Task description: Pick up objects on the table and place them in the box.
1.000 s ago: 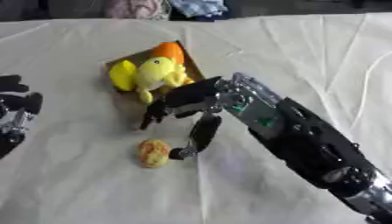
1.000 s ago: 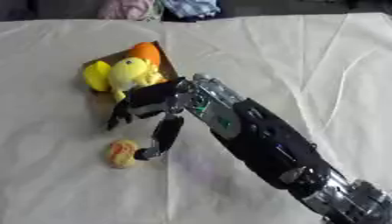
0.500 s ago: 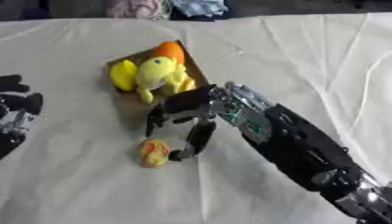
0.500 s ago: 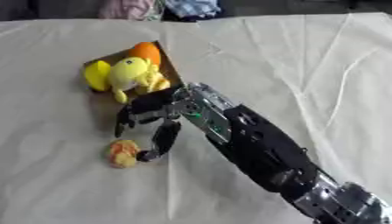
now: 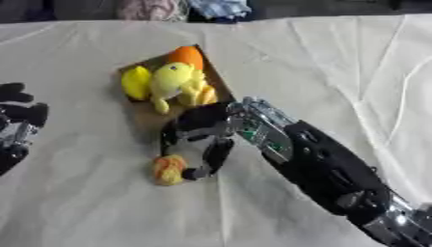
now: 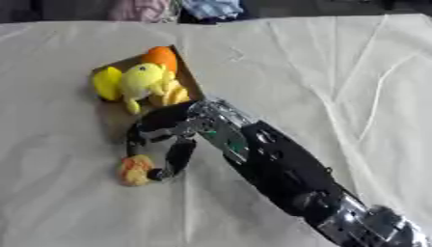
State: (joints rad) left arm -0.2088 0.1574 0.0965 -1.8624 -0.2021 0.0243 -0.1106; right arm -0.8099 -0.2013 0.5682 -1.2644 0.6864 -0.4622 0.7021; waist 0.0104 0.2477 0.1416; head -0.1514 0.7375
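One box [image 5: 148, 115] holds three items: yellow plush [image 5: 175, 82], orange item [image 5: 187, 56], yellow item [image 5: 135, 83]. One orange-yellow toy [image 5: 169, 169] lies on the cloth [image 5: 320, 62]; right hand [image 5: 202, 132] curls around it, apparently touching. Left hand [image 5: 17, 123] rests open.

A pale cream cloth [image 5: 320, 58] covers the whole tabletop [image 6: 59, 212]. It has soft folds and wrinkles in it. Past the far edge it is dark, with what may be heaped clothes [image 5: 218, 8], pink and blue. The light is even.
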